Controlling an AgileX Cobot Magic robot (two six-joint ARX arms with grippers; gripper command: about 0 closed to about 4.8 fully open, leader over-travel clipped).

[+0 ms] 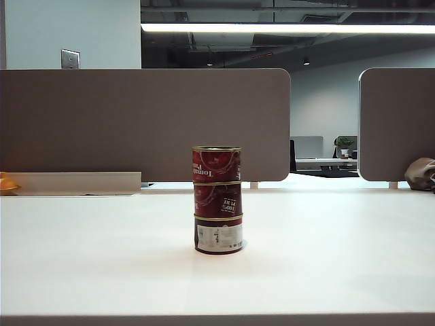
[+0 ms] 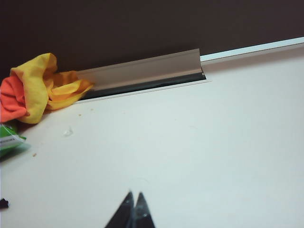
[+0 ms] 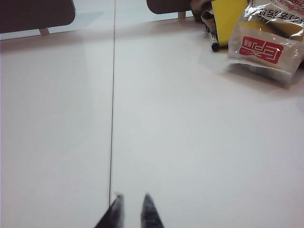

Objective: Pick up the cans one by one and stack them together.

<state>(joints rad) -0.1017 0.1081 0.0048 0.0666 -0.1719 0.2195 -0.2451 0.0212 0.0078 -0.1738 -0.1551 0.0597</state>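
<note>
A: Where are the cans [image 1: 217, 200]?

B: All three stand in one upright stack near the middle of the surface [image 1: 88, 258], seen from the exterior camera. The bottom can shows a white panel, the two above show red labels. No arm or claw shows in that view.

A: How much room is around the stack?

B: Bare surface on every side. The near edge runs along the bottom of that view, well apart from the stack. Behind it stand a wide grey divider [image 1: 136, 122] and a second divider [image 1: 397, 122] to the right, with a gap between them.

A: The left claw [image 2: 133, 209]?

B: Its two dark tips meet, closed on nothing, above bare surface. Far ahead of it a grey trim strip [image 2: 142, 71] runs along the back edge, and a crumpled yellow-and-orange cloth [image 2: 38, 88] lies at the strip's end. A bit of green packaging [image 2: 8, 140] shows at the frame's edge.

A: And the right claw [image 3: 132, 209]?

B: Tips stand slightly apart, a narrow gap, empty. A thin seam [image 3: 113, 95] in the surface runs straight away from it. A clear snack bag [image 3: 266, 40] with a red label and a yellow card [image 3: 228, 16] lie off to one side, well apart.
</note>
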